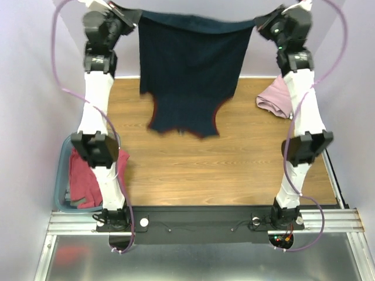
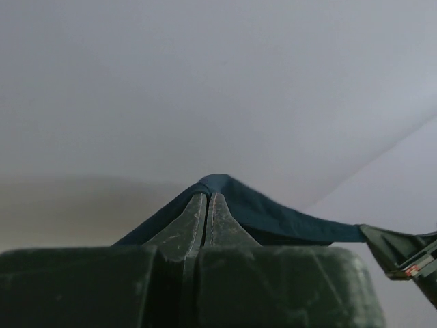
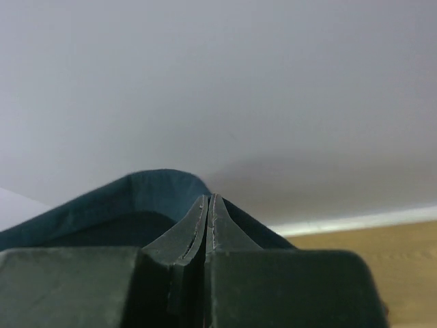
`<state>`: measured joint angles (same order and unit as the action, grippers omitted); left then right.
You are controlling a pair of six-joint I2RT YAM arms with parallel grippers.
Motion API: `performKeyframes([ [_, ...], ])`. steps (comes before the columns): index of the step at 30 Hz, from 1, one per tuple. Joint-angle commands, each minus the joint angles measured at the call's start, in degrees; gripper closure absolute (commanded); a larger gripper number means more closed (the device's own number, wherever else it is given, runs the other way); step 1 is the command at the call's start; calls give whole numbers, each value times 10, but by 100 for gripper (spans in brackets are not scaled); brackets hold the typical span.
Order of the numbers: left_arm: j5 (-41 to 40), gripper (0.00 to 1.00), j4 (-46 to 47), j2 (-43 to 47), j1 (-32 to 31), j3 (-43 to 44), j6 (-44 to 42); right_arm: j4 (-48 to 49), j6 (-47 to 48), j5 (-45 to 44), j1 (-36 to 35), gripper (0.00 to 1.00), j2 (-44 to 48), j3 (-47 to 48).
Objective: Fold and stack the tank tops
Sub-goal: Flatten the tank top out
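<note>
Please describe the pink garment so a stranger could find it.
On the wooden table, look at the far right edge beside the right arm. The pink tank top lies folded there; the navy one hangs in the air.

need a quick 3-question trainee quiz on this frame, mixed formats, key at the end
1. True or false: the left gripper and the right gripper are both shut on the navy tank top, which hangs spread between them.
2. Where is the pink tank top? A) draped over the left arm B) lying on the table, far right C) hanging from the right gripper
3. Fill in: the red tank tops sit in the teal ___ at the near left.
Key: 1 true; 2 B; 3 tub.
</note>
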<state>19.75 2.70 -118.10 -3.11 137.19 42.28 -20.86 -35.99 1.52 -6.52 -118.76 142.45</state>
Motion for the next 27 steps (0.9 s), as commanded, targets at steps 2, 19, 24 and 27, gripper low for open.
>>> performKeyframes([
  [2,42,100,167,183,27,4,-26,171,-9,-11,36,100,136,-14],
  [19,49,100,290,534,33,-968,159,176,-45,79,59,100,467,-825],
  [24,-20,100,91,635,0,-1130,139,173,-72,90,63,100,515,-1050],
  [27,-62,100,-19,690,-2,-1157,119,154,-70,89,63,100,532,-1111],
])
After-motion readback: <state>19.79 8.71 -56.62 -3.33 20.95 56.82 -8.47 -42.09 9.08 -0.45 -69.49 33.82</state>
